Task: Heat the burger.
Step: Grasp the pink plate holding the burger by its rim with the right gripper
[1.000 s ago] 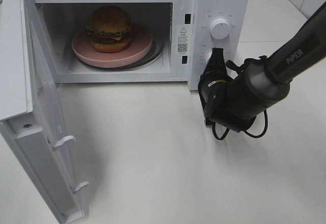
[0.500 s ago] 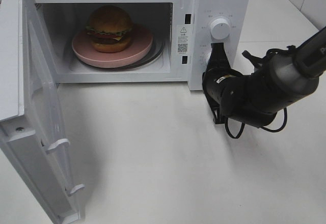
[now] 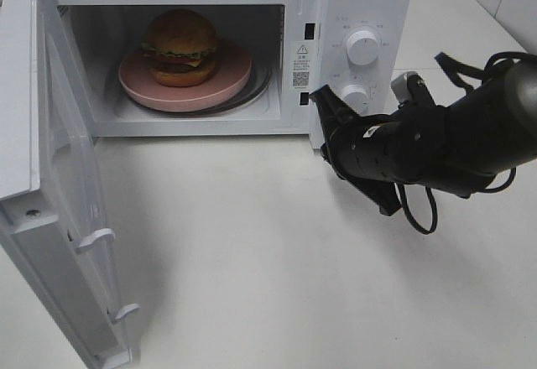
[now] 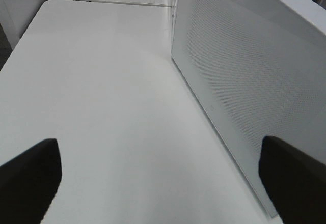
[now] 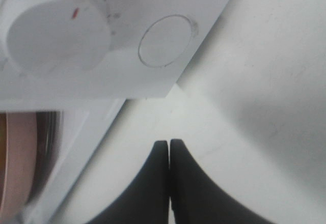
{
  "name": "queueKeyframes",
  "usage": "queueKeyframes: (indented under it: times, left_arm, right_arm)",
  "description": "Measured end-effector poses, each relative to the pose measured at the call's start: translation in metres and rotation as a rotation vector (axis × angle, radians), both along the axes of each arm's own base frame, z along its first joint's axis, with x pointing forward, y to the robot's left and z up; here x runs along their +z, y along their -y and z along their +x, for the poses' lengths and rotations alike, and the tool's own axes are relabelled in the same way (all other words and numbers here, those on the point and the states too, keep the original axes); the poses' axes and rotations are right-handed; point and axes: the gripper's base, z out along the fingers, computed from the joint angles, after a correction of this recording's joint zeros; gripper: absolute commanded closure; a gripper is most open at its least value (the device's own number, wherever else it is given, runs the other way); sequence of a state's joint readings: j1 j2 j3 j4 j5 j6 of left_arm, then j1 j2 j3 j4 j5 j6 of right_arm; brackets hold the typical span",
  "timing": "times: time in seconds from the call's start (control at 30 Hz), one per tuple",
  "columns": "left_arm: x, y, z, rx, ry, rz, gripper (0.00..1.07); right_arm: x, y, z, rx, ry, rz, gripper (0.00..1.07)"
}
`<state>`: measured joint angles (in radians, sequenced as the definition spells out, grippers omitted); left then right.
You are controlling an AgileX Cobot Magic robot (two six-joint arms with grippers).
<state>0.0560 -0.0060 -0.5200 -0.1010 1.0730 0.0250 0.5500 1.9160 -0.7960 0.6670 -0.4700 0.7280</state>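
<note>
Deep inside the open microwave (image 3: 361,0), the burger (image 3: 179,46) sits on the pink plate (image 3: 231,82), about the middle of the cavity; the door (image 3: 50,176) stands swung wide at the near left; the right hand (image 3: 321,99), fingers pressed together on nothing, points at the control panel's left edge, just beside the lower knob (image 3: 356,98); over by the door's meshed face, the left hand (image 4: 160,175) hovers above the counter (image 3: 268,260), fingers spread wide, empty.
</note>
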Motion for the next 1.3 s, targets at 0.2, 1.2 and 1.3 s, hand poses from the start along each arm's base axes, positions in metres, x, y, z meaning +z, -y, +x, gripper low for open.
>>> queueKeyframes:
  times: [0.2,1.2,1.3]
  left_arm:
    - [0.0,0.0,0.0,0.0,0.0,0.0,0.09]
    - [0.0,0.0,0.0,0.0,0.0,0.0,0.09]
    - [0.0,0.0,0.0,0.0,0.0,0.0,0.09]
  right_arm:
    - [0.021,-0.006,-0.012,0.334,0.007,-0.203,1.06]
    - [0.1,0.0,-0.041,1.817,-0.14,-1.026,0.99]
    - [0.102,0.0,-0.04,1.861,-0.109,-1.051,0.99]
